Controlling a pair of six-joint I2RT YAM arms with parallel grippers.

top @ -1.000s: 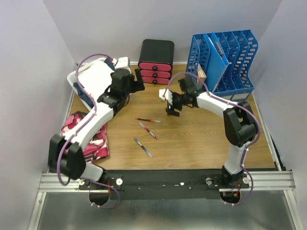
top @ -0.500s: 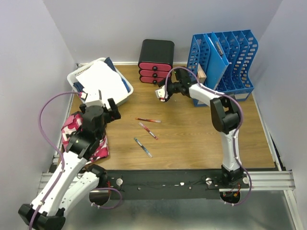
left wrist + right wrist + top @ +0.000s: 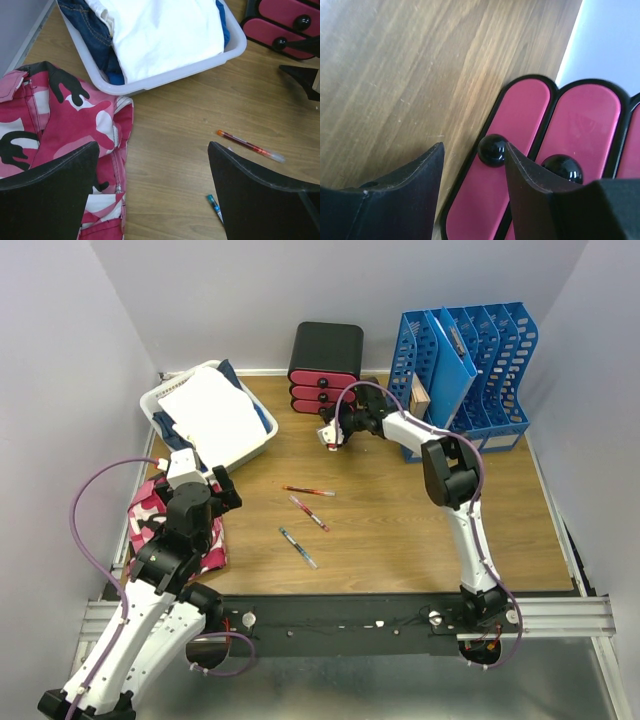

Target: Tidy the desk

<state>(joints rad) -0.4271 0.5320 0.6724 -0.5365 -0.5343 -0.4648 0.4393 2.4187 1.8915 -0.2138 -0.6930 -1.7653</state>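
Note:
The desk [image 3: 420, 530] is brown wood-grain. Three pens lie on it: a red one [image 3: 308, 490], a second one [image 3: 308, 512] and a blue-tipped one [image 3: 298, 547]. My left gripper [image 3: 222, 490] is open and empty, above the edge of a pink camouflage garment [image 3: 150, 515]. In the left wrist view, this gripper [image 3: 152, 147] frames bare desk [image 3: 175, 130], with the red pen [image 3: 250, 146] and blue-tipped pen [image 3: 215, 206] to its right. My right gripper [image 3: 333, 432] is partly closed at the black drawer unit [image 3: 325, 350]. Its jaws [image 3: 471, 150] straddle the black knob [image 3: 491, 149] of the lowest red drawer [image 3: 520, 120].
A white basket [image 3: 165, 400] holding white and blue clothes stands at the far left. Blue file holders [image 3: 470, 360] stand at the far right, one with a blue folder in it. Grey walls close in the far side and both flanks.
My left arm has pulled back from the basket to the near left, over the garment. My right gripper has moved left and away, up to the drawer unit's front.

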